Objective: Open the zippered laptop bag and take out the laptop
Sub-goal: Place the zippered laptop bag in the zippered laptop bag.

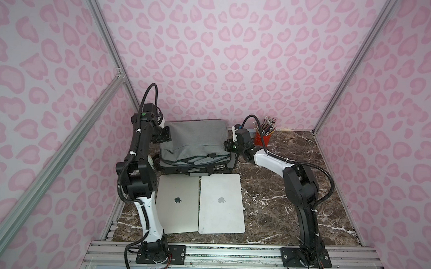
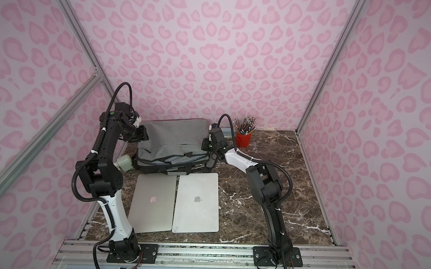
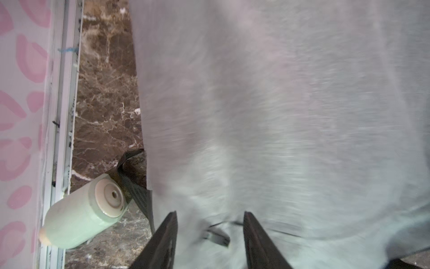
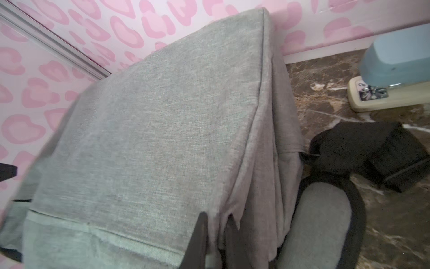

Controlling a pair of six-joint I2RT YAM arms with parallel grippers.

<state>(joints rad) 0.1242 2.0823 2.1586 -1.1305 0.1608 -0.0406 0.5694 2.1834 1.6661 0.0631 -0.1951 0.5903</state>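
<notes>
The laptop bag (image 1: 194, 141) lies along the far edge of the desk (image 1: 293, 211), left of its middle. A silver laptop (image 1: 178, 202) and a second laptop (image 1: 220, 201) lie closed, side by side, between the bag and the near edge.

The right claw (image 4: 216, 216) is narrow, pinching a fold of the bag's grey cloth at its right end. The left claw (image 3: 209, 214) stands wide above the bag's left part, with a small dark tab (image 3: 216, 236), probably a zipper pull, just beyond its tips.

To do this step well, the right pinch should probably hold the bag in place while the left claw drops squarely over the tab, closes, and draws it along the seam rather than upward.

The left wrist view is smeared, so I cannot tell how far the zipper is open. Whether a laptop is inside is hidden. In both top views the left arm covers the bag's left end.
</notes>
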